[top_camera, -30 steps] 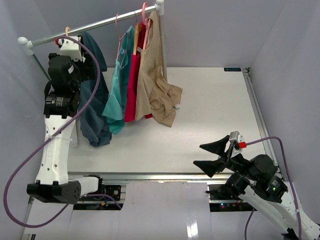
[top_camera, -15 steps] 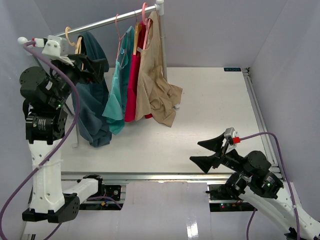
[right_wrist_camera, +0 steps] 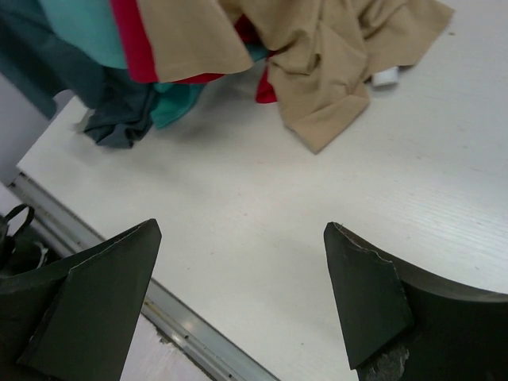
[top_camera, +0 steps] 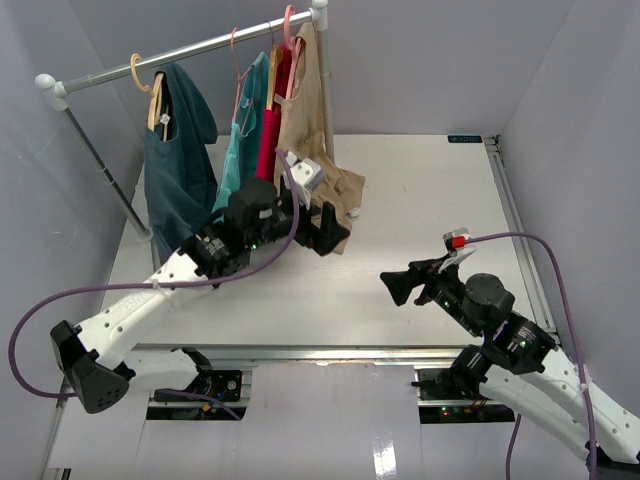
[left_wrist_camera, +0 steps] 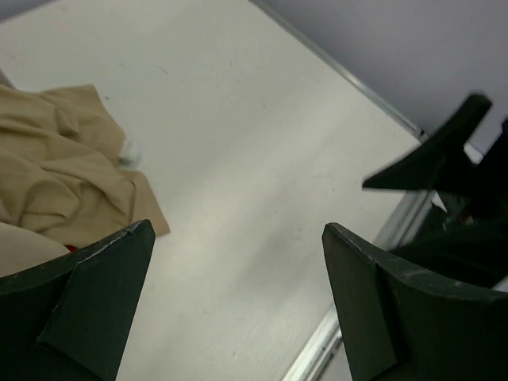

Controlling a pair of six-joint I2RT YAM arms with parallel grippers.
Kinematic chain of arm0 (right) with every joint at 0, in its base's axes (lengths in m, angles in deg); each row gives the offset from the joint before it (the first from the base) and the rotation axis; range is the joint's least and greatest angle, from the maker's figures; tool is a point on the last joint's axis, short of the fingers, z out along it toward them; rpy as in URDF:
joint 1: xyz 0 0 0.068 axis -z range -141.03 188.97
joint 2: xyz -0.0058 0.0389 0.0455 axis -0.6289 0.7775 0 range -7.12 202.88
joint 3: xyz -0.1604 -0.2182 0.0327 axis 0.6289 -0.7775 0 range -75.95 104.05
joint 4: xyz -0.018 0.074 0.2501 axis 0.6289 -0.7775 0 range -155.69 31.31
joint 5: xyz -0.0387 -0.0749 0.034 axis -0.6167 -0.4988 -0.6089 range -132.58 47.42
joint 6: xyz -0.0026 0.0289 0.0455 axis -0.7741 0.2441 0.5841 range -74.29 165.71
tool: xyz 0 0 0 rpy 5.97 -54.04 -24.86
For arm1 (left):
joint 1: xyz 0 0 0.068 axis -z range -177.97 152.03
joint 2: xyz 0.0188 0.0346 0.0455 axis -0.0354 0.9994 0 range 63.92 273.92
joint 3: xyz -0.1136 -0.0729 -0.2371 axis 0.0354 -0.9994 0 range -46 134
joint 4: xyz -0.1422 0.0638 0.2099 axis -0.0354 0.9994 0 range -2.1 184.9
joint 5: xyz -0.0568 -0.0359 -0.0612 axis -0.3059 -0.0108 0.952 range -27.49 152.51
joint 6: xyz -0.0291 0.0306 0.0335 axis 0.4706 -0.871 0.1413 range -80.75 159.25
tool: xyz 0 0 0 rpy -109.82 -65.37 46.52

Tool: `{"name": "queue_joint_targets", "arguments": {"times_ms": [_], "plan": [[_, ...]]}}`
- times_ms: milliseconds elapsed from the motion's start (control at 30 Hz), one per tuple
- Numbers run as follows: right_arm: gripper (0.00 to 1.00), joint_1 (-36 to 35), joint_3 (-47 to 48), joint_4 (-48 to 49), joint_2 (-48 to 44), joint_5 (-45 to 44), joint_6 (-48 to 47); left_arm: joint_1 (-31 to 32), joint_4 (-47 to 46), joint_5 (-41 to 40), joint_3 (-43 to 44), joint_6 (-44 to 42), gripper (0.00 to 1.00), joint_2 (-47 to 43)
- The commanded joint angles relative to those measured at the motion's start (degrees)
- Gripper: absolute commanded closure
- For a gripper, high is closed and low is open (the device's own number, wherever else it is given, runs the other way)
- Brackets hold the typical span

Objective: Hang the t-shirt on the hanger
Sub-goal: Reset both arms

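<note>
Two grippers are in view, both empty.

Left gripper (top_camera: 322,228): it hangs over the middle of the table (top_camera: 430,190), just in front of the hanging clothes. The left wrist view shows its jaws spread wide with only bare tabletop between them (left_wrist_camera: 238,302).

Right gripper (top_camera: 405,283): it hangs over the near right part of the table, well apart from the clothes and pointing towards them. The right wrist view shows its jaws spread wide and gripping nothing (right_wrist_camera: 238,294). One of its dark fingers also shows at the upper right of the left wrist view.

T-shirt (top_camera: 178,170): the dark slate-blue garment hangs on the hanger (top_camera: 157,100), whose peach-orange hook sits over the rail (top_camera: 220,40) near its left end. The wooden arm shows at the neck opening. The right wrist view shows its lower edge bunched at table level (right_wrist_camera: 119,115). Neither gripper touches it.

Other items: a teal garment (top_camera: 240,150), a red garment (top_camera: 268,130) and a beige garment (top_camera: 310,130) hang further right on the same rail, close together. The beige garment's lower part lies crumpled on the table (right_wrist_camera: 317,71), with a small white tag (right_wrist_camera: 386,77) just beside it. The teal hem lies next to the t-shirt's edge.
</note>
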Motion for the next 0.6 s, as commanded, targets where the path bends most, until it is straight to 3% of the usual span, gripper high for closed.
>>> {"name": "queue_joint_targets", "arguments": {"times_ms": [0, 100, 300, 567], "plan": [[0.10, -0.03, 5.71, -5.51, 5.19, -12.17, 2.30, 9.20, -6.59, -11.93, -11.00, 1.68, 0.02, -6.16], [0.10, -0.08, 6.25, -6.85, 6.21, -13.13, 1.40, 12.24, -15.06, -13.39, -20.35, 3.85, 0.02, -12.68], [0.10, -0.09, 4.41, -4.40, 4.05, -8.64, -5.10, 12.71, -22.50, -15.99, -35.27, 5.80, 0.02, -21.31], [0.10, -0.04, 2.84, -1.55, 0.89, -5.85, -8.07, 12.71, -25.79, -14.74, -42.91, 4.20, 0.02, -27.95]]}}
